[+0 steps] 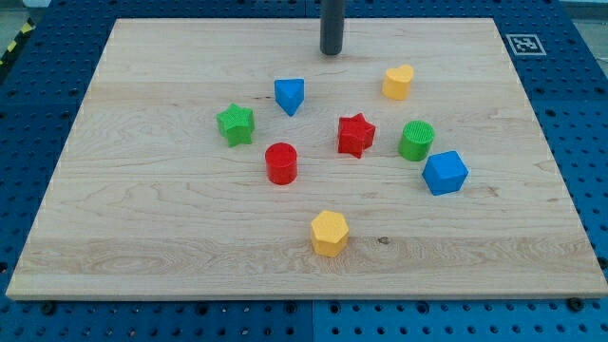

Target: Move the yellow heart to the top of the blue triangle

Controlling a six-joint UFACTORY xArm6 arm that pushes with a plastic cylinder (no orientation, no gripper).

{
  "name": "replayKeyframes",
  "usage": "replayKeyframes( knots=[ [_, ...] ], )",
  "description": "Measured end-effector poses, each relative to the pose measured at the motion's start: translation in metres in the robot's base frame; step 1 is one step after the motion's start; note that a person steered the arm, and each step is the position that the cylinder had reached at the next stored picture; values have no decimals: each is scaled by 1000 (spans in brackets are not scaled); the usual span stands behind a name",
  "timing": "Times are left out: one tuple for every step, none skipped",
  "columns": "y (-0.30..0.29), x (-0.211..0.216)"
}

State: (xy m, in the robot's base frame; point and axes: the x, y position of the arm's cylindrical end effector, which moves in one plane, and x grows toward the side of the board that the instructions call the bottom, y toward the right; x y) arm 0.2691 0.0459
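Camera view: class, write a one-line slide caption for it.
My tip stands above the blue triangle, left of the yellow heart.

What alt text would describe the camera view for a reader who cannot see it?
My tip rests near the wooden board's top edge, between the blue triangle and the yellow heart, touching neither. Six other coloured blocks lie scattered below them.

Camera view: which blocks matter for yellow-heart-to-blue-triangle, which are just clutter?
In play:
- yellow heart block, toward the view's top right
- blue triangle block, left of the heart
- my tip, above and between them, touching neither

Clutter:
- green star block
- red cylinder block
- red star block
- green cylinder block
- blue cube block
- yellow hexagon block
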Motion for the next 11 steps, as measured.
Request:
replayKeyframes(
  knots=[
    [46, 15],
    [96, 16],
    [130, 31],
    [136, 67],
    [134, 77],
    [102, 76],
    [50, 76],
    [4, 67],
    [-28, 55],
    [-45, 55],
    [-36, 53]
  ],
)
